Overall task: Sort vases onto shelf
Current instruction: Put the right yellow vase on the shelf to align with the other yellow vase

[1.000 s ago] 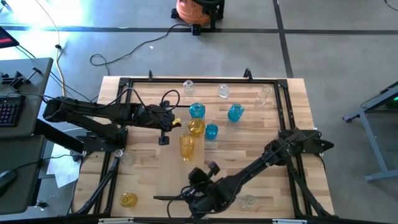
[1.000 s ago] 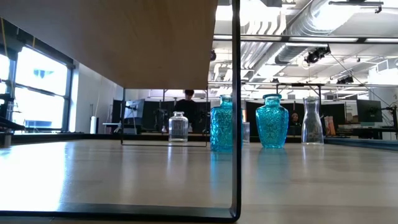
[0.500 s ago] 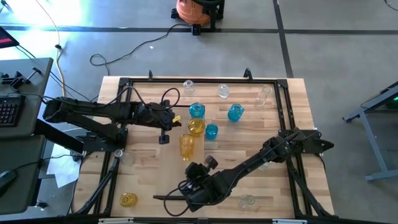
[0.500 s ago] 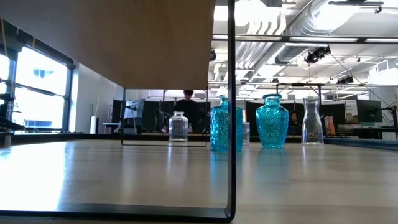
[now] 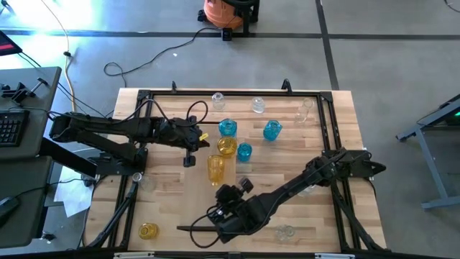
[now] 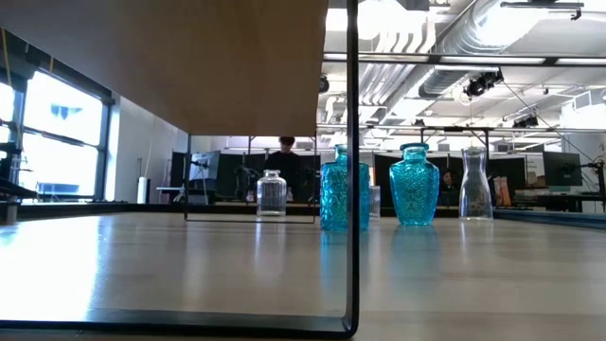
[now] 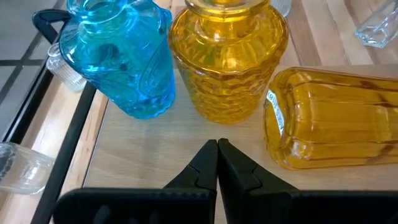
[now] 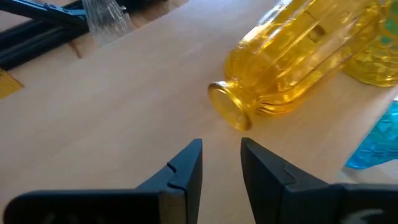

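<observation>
A ribbed yellow vase [image 8: 298, 50] lies on its side on pale wood, mouth [image 8: 229, 107] toward my right gripper [image 8: 221, 152]. That gripper is open, a short way from the mouth, touching nothing; in the high view it [image 5: 224, 193] is just near-side of the lying vase [image 5: 215, 170]. My left gripper [image 7: 217, 146] is shut and hovers before an upright round yellow vase [image 7: 227, 59] and a blue vase [image 7: 124, 56]. More blue vases [image 5: 272, 130] and clear vases [image 5: 258, 106] stand farther back. The shelf [image 6: 189, 57] shows as a pale panel overhead in the low view.
A thin black frame [image 5: 327, 122] runs around the tabletop. A small yellow vase [image 5: 148, 231] stands at the near left and a clear one [image 5: 285, 232] at the near right. A thin dark upright [image 6: 352, 161] crosses the low view. A person stands beyond the table.
My right gripper has risen a little and gone from the table's near edge toward the lying yellow vase. The thin dark upright in the low view has shifted slightly to the left. The vases have kept still.
</observation>
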